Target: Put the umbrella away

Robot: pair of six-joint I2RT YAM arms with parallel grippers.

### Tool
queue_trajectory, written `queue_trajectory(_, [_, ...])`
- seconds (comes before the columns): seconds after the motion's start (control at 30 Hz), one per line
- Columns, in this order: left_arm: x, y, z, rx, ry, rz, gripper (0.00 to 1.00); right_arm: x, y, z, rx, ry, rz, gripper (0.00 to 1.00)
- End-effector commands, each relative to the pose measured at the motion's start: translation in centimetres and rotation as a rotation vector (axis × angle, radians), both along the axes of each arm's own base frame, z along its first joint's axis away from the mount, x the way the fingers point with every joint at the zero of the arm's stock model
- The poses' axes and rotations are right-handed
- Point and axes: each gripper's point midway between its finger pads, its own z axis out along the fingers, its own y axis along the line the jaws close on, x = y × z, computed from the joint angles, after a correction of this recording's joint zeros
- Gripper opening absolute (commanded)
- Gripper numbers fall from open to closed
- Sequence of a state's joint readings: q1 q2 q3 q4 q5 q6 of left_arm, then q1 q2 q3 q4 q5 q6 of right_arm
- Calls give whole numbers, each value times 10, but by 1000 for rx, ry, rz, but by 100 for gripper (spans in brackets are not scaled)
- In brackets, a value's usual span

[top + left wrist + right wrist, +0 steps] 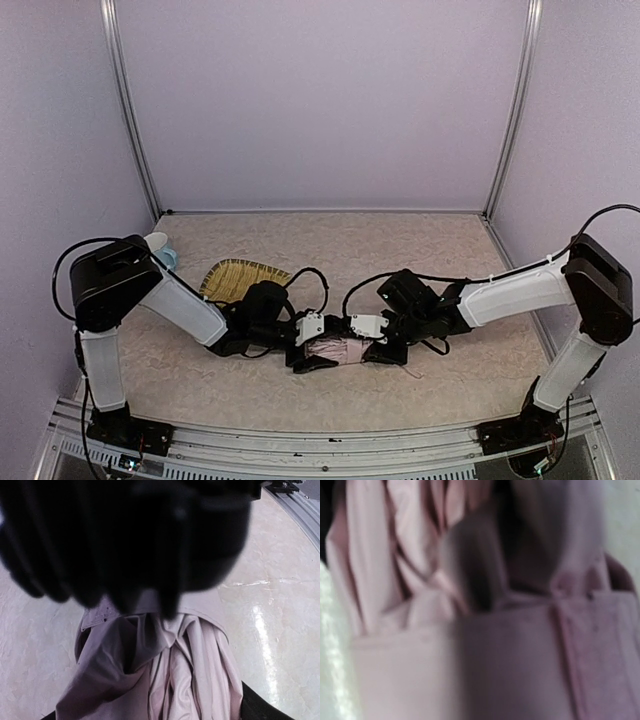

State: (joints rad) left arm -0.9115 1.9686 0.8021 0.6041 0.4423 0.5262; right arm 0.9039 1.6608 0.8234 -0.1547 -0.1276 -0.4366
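Note:
The umbrella (338, 351) lies folded into a pale pink bundle on the table between my two arms. My left gripper (312, 358) is at its left end. In the left wrist view the pleated umbrella fabric (190, 670) fills the gap between my fingers, and the dark tips of both fingers show at the bottom corners, against the cloth. A dark blurred mass covers the top of that view. My right gripper (380, 352) sits closed on the right end. Its wrist view shows only blurred pink umbrella folds (420, 555) and the wrap band (520, 655) pressed close; its fingers are hidden.
A woven yellow straw mat (240, 278) lies behind my left forearm. A small white and blue object (160, 245) stands at the far left by the wall. Metal frame posts (505, 110) mark the back corners, and a rail (330, 440) runs along the near edge.

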Motion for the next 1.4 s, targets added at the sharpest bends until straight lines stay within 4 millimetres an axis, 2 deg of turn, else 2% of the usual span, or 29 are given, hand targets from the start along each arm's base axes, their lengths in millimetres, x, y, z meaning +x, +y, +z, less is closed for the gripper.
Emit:
queue_trajectory(0.0, [-11,2,-18,3,79,-40,69,-12,-8,-8,-4,37,19,19])
queue_trajectory(0.13, [-15,-3,-4,-95,108,-71,43,-13,-5,-4,21,28,26,19])
queue_trajectory(0.23, [-19,-6,0,-128,110,-103,12,-16,-4,-1,46,22,43,20])
queue_trajectory(0.3, [-16,-5,1,-144,105,-90,9,-16,-5,-1,45,21,43,20])
queue_trajectory(0.37, [-14,-2,7,-178,103,-86,15,-16,-7,-1,36,15,39,20])
queue_trajectory(0.4, [-13,0,11,-202,101,-83,32,-16,-9,-2,32,11,38,20])
queue_trajectory(0.43, [-12,2,15,-224,96,-77,42,-16,-10,-2,31,3,40,20])
queue_trajectory(0.47, [-10,5,18,-243,82,-74,60,-16,-11,-4,28,-2,44,20])
queue_trajectory(0.5, [-9,6,19,-261,65,-71,74,-16,-11,-4,28,-7,50,20])
queue_trajectory(0.57, [-6,5,22,-300,37,-66,92,-17,-10,-6,31,-9,62,20])
queue_trajectory(0.6, [-5,3,23,-318,34,-66,98,-18,-10,-7,33,-10,66,20])
queue_trajectory(0.73, [-3,-4,28,-393,18,-85,99,-20,-11,-9,34,-7,72,19])
queue_trajectory(0.93, [0,-13,18,-415,19,-121,99,-18,-10,-13,24,-8,72,19])
queue_trajectory(1.13, [2,-17,16,-413,41,-168,97,-17,-6,-15,20,-4,89,19])
queue_trajectory(1.27, [-5,-12,5,-379,91,-194,66,-13,-5,-18,5,-1,87,19])
queue_trajectory(1.37, [-8,-8,-6,-327,119,-210,61,-11,-5,-18,7,-2,85,19])
